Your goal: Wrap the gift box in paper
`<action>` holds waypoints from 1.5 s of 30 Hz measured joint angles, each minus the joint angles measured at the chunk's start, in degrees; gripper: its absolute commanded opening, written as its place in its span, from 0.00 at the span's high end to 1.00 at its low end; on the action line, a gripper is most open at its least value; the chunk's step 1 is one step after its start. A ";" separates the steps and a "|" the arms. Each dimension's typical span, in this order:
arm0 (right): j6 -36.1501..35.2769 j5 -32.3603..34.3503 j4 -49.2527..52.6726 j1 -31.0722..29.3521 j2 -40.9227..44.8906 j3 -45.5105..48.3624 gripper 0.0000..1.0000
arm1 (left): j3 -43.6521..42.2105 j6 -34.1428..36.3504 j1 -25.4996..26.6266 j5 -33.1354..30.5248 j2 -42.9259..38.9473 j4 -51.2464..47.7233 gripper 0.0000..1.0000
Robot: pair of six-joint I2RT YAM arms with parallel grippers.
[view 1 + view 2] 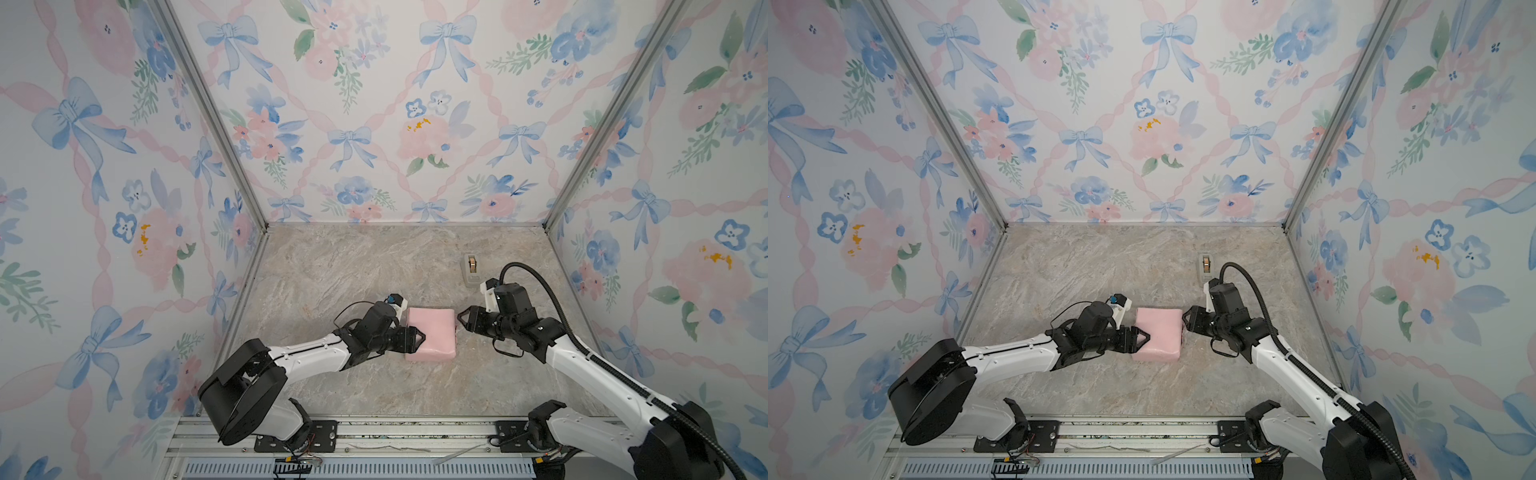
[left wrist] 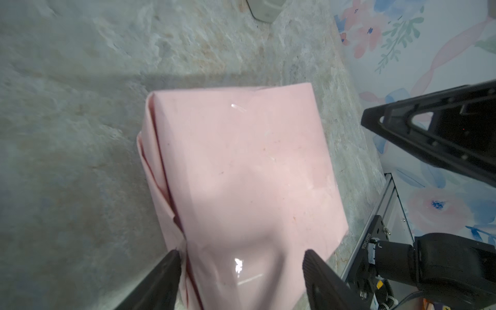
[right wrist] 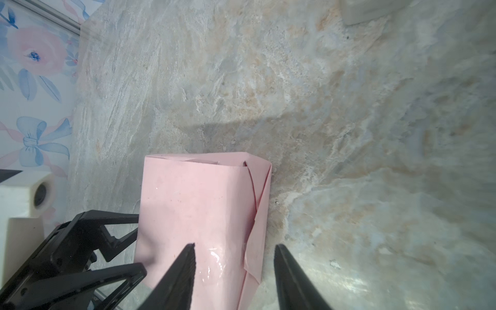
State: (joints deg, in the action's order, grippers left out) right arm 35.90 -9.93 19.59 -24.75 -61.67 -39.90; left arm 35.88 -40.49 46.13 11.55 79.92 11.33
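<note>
Top views: paper folded into 1 pink parcel on desk
Left claw: spread wide, straddling parcel's left end
Right claw: spread, gripping nothing, at parcel's right end

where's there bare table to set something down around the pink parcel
Biggest bare patch: the table behind the parcel, up to the back wall, left of the tape dispenser. Also the front strip between the arms, from parcel to rail. Crowded: the parcel's two sides, with the left gripper and right gripper right at it.
</note>
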 measured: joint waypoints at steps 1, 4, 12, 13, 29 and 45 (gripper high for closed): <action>-0.44 0.35 0.09 0.55 0.42 0.00 0.49 | 0.07 1.05 -0.17 -1.42 -1.18 -0.52 0.21; -2.86 2.34 0.17 3.13 2.23 0.00 0.02 | 0.39 5.60 -2.34 -7.28 -5.11 -1.77 0.06; -13.73 13.92 -10.54 11.63 7.21 5.42 0.04 | -6.84 20.41 -15.30 -27.56 -14.56 9.62 0.02; -14.84 14.82 -12.26 12.76 7.39 6.56 0.04 | -8.92 22.73 -16.11 -29.57 -15.13 12.33 0.02; -28.74 18.95 -43.78 24.59 -6.60 16.92 0.04 | -24.22 43.56 -29.86 -41.94 -2.36 51.89 0.02; -34.05 10.10 -68.04 24.65 -27.17 17.86 0.04 | -23.32 38.66 -45.22 -20.76 10.29 62.01 0.02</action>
State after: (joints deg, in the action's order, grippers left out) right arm 1.85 0.16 -48.45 -0.10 -88.84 -22.04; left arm 12.56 -1.83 0.91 -9.21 90.21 73.34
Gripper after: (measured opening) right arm 0.962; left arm 0.983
